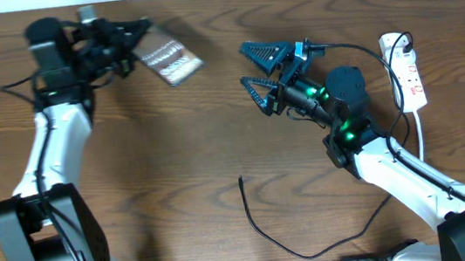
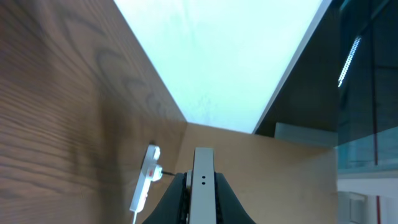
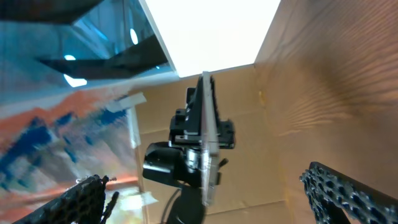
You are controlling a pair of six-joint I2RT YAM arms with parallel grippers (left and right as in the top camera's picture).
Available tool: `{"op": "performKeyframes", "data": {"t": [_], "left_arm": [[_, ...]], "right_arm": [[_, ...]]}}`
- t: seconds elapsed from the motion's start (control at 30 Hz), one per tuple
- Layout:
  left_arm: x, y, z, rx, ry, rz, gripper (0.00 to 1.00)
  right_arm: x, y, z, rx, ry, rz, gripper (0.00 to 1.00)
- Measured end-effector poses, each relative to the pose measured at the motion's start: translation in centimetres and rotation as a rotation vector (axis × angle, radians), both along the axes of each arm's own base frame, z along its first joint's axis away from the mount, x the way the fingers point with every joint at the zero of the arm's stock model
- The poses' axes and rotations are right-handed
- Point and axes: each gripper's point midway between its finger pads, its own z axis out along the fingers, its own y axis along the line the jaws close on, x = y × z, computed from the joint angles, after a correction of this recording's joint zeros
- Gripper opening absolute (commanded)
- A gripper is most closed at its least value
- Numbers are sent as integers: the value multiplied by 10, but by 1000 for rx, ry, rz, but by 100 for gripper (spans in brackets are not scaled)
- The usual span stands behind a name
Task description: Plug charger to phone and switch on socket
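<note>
Your left gripper [image 1: 140, 49] is shut tight on the phone [image 1: 174, 60]. Your right gripper [image 1: 244, 66], just right of the phone, gapes wide and holds nothing. The socket [image 1: 410, 71] sits far right of the phone, near the table [image 1: 174, 155] edge. The charger [image 1: 242, 186] tip lies well in front of the phone (open wood all round), so descend squarely and pinch just behind the connector.

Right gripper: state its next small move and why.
Probably lower the right gripper to the charger tip lying loose on the table and pinch it: its jaws stand open and empty, while the left gripper holds the phone unplugged.
</note>
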Motion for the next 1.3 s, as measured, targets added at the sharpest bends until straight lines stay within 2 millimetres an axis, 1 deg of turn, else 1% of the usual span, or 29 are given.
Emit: {"op": "performKeyframes", "data": {"t": [0.07, 0.13, 0.17, 0.2, 0.33, 0.43, 0.5, 0.57, 0.63, 0.67, 0.77, 0.8, 0.83, 0.93, 1.0, 1.1, 1.2, 1.3], "left_arm": [[-2, 17, 2, -5, -12, 5, 7], [-6, 28, 4, -2, -37, -15, 7], [-8, 30, 5, 0, -49, -27, 8], [-11, 31, 7, 4, -69, -51, 7], [-29, 26, 15, 20, -166, -180, 7], [-37, 26, 19, 27, -218, -233, 7], [-40, 32, 20, 33, -245, -245, 7], [-41, 40, 21, 37, -256, -239, 7], [-42, 48, 22, 41, -266, -229, 7], [-42, 53, 22, 43, -267, -221, 7], [-43, 63, 22, 45, -272, -204, 7], [-43, 65, 23, 45, -273, -202, 7], [-44, 67, 23, 43, -274, -204, 8], [-46, 68, 23, 46, -284, -208, 7], [-46, 68, 23, 49, -288, -209, 7], [-46, 68, 23, 50, -291, -210, 7], [-46, 68, 24, 51, -293, -212, 8], [-46, 68, 24, 51, -294, -213, 7]], "right_arm": [[-2, 1, -3, -42, -39, 19, 99], [-6, 4, -10, -98, -68, 50, 99], [-8, 5, -15, -121, -65, 63, 99], [-11, 6, -24, -158, -54, 83, 99], [-25, 10, -57, -280, -12, 158, 99], [-40, 17, -78, -357, 19, 220, 99], [-56, 23, -95, -426, 65, 283, 99], [-70, 27, -107, -501, 107, 333, 99], [-83, 30, -114, -593, 133, 381, 99], [-87, 30, -114, -628, 141, 389, 99], [-100, 26, -119, -772, 174, 410, 99], [-103, 22, -122, -814, 189, 410, 99], [-109, 14, -129, -886, 213, 405, 99], [-118, -3, -145, -1008, 265, 388, 99], [-121, -10, -152, -1073, 270, 375, 99], [-125, -11, -155, -1121, 257, 370, 99], [-122, 0, -150, -1116, 199, 363, 99], [-125, 10, -149, -1113, 167, 378, 99]]}}
